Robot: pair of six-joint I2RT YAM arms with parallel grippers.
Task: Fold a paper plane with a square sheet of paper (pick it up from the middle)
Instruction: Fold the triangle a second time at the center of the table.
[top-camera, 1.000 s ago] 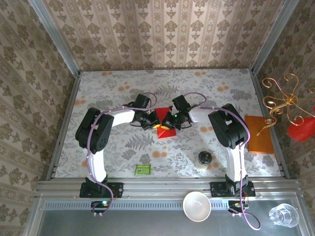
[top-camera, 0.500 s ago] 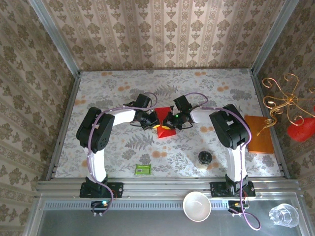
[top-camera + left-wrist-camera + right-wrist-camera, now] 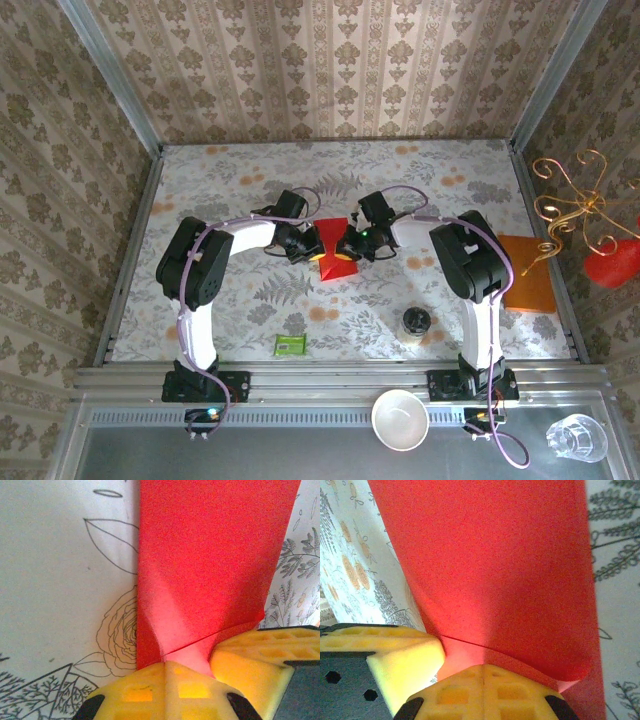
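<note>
The square sheet of paper [image 3: 330,260] is bright red and creased, and lies mid-table between the two arms. My left gripper [image 3: 312,246] pinches its left side and my right gripper [image 3: 349,247] pinches its right side. In the left wrist view the paper [image 3: 210,565] rises from my left gripper [image 3: 166,664], whose yellow pads are pressed together on a raised fold. The other arm's yellow finger [image 3: 255,655] sits just to the right. In the right wrist view the paper [image 3: 495,565] runs into my right gripper [image 3: 483,667], shut on it, with the left arm's finger [image 3: 395,655] alongside.
An orange pad [image 3: 527,273] lies at the table's right edge. A small green packet [image 3: 290,345] and a small jar [image 3: 416,322] sit near the front. A white bowl [image 3: 400,418] and a glass [image 3: 575,437] stand on the front ledge. Patterned walls close in the table.
Both grippers stay shut on the red paper. The right arm has edged slightly to the right, and the paper between the grippers has shifted a little.
</note>
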